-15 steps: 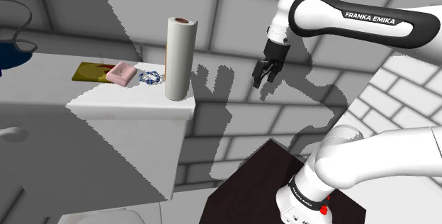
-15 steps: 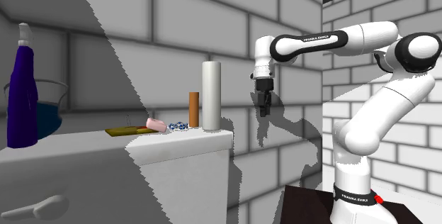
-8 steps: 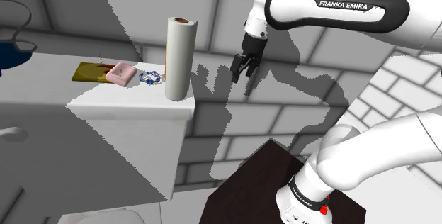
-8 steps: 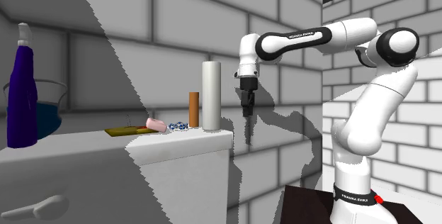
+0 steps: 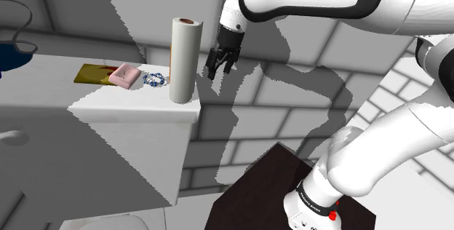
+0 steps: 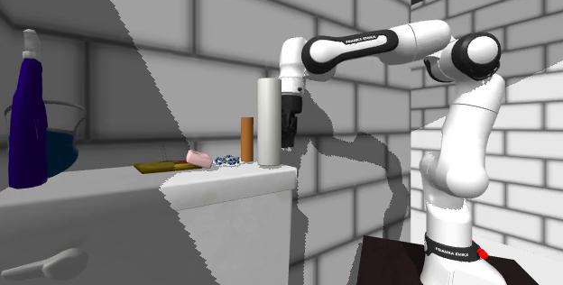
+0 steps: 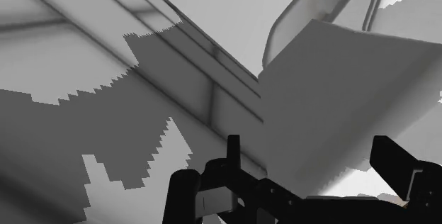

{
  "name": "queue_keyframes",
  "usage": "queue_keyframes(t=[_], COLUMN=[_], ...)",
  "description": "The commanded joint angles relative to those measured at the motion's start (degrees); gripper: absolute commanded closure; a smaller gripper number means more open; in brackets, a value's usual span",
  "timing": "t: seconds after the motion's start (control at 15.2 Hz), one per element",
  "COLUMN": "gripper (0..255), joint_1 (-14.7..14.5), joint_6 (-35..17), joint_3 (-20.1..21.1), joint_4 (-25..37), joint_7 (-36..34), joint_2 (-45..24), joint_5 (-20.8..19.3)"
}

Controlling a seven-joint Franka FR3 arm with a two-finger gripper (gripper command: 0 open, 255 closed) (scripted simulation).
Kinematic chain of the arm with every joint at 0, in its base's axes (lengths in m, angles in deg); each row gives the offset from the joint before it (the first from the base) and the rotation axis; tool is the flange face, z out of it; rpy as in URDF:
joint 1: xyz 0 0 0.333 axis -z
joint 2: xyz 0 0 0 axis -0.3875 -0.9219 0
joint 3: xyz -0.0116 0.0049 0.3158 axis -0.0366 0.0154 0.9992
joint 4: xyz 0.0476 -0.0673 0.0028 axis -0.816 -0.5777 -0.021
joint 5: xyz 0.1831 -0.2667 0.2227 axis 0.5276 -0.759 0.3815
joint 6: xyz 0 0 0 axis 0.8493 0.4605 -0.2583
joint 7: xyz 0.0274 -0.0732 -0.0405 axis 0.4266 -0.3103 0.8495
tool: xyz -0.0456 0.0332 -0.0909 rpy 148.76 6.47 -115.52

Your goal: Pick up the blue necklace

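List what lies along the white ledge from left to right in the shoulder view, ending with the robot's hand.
flat olive-yellow slab → pink rounded bar → small blue beaded necklace → tall white upright roll → all-black two-finger hand, open, in the air beside the roll.

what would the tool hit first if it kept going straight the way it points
The tool would likely meet the end of the white lid, beside the tall roll; depth is unclear.
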Motion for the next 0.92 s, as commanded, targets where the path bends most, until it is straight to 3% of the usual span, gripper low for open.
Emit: queue_keyframes(t=[0.0,0.86], gripper=[0,0], joint_1=[-0.80,-6.07], joint_6=[-0.95,-0.85], joint_3=[0.81,6.46], joint_4=[2.80,28.31], joint_7=[0.24,-0.02], joint_2=[-3.03,-24.10], joint_5=[0.43,-0.20])
